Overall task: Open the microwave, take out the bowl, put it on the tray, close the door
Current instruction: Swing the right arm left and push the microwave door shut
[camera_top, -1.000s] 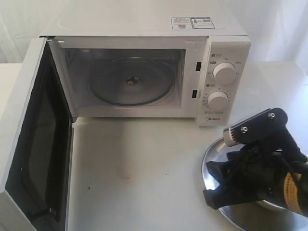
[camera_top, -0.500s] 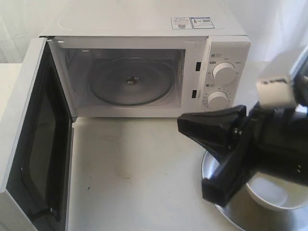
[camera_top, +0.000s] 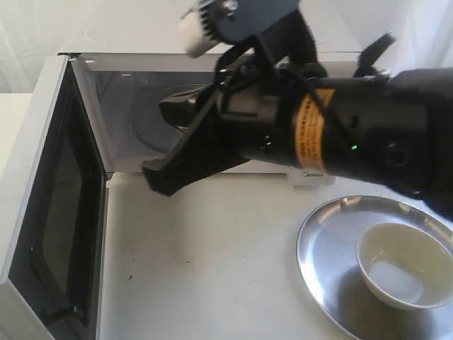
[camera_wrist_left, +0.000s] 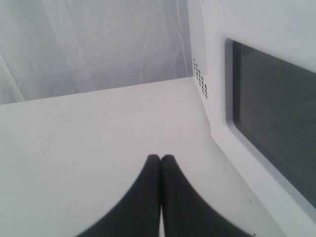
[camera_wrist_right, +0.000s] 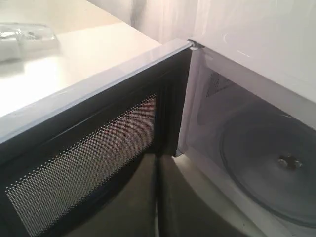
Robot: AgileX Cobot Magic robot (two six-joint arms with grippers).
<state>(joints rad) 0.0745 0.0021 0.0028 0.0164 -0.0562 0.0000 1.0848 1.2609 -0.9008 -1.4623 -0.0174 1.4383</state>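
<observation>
The white microwave (camera_top: 134, 32) stands open, and its cavity holds only the glass turntable (camera_wrist_right: 269, 173). The door (camera_top: 42, 212) is swung out to the left. The cream bowl (camera_top: 400, 273) sits upright on the silver tray (camera_top: 322, 244) at the front right. My right gripper (camera_top: 156, 177) hangs shut and empty in front of the cavity, its tips near the door's hinge side and inner mesh window (camera_wrist_right: 98, 148). My left gripper (camera_wrist_left: 161, 158) is shut and empty, high over the table beside the door's outer window (camera_wrist_left: 276, 143). It is out of the exterior view.
The right arm's black body (camera_top: 340, 134) hides the microwave's dials and much of the cavity. A clear plastic item (camera_wrist_right: 24, 34) lies on the table beyond the door. White table surface (camera_top: 212, 269) spreads between door and tray; a white curtain is behind.
The right arm lifted off the tray, leaving the bowl there, and swung up and left across the microwave front toward the open door. The door has not moved.
</observation>
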